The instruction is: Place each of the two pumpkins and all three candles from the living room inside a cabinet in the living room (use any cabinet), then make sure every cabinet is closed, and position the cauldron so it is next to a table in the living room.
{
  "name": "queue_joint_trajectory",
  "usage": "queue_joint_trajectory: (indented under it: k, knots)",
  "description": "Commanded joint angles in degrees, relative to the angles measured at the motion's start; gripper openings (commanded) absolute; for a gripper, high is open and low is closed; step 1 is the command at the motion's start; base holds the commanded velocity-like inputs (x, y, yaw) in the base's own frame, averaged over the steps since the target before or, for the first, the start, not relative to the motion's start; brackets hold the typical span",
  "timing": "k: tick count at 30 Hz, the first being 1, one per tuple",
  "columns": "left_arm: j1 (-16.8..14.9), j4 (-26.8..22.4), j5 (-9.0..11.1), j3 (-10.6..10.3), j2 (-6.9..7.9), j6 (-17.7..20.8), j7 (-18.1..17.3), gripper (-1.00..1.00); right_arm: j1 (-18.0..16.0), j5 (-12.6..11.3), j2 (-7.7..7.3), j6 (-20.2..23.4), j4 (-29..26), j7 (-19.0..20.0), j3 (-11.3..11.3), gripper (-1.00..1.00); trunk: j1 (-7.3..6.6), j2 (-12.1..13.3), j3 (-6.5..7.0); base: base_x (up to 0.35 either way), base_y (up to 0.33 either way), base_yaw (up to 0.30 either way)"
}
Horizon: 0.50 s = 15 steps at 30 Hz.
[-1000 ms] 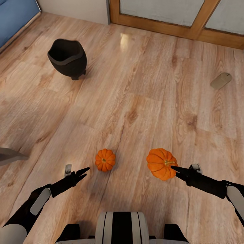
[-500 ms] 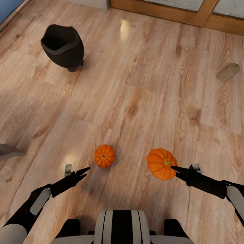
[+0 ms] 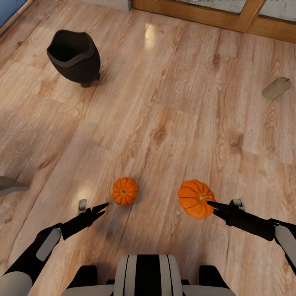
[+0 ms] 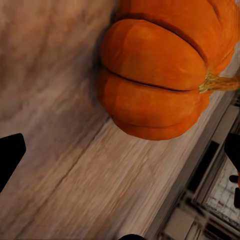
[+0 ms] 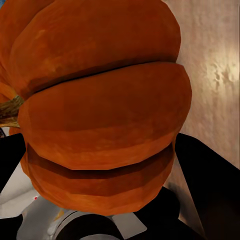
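View has shifted slightly; the squat black matte cauldron (image 3: 75, 56) sits further left in frame. Right gripper (image 3: 210, 206) holds the larger ribbed orange pumpkin (image 3: 195, 198); left gripper (image 3: 101, 208) is wide open and empty beside the small orange pumpkin (image 3: 125, 191). Nothing looks stowed yet.

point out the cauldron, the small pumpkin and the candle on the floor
cauldron (image 3: 76, 57): head view, on its black belly
small pumpkin (image 3: 125, 191): head view, on its ribbed top
candle (image 3: 276, 88): head view, on its side

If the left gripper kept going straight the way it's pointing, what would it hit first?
Probably the smaller pumpkin on the floor. In the head view the left gripper points up and to the right, and that pumpkin lies just ahead of its fingers. Depth is unclear, so it might pass above it.
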Motion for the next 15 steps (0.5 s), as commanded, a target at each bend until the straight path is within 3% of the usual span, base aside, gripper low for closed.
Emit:
queue_joint_trajectory:
  k: [1, 7, 15]
  knots:
    - [0.0, -0.01, 0.35, -0.02, 0.03, 0.41, 0.0, 1.0, -0.04, 0.09, 0.01, 0.25, -0.02, 0.26, -0.02, -1.0, 0.01, -0.01, -0.03, 0.192, -0.155, 0.0]
    - [0.0, -0.01, 0.42, 0.0, 0.03, 0.41, 0.0, 1.0, -0.04, 0.09, 0.01, 0.25, -0.01, 0.26, 0.0, -1.0, 0.01, -0.01, -0.03, 0.06, -0.058, 0.0]
    - [0.0, -0.01, 0.37, -0.02, 0.03, 0.41, 0.0, 1.0, -0.04, 0.09, 0.01, 0.25, -0.01, 0.26, -0.07, -1.0, 0.01, -0.01, -0.03, 0.002, -0.154, 0.0]
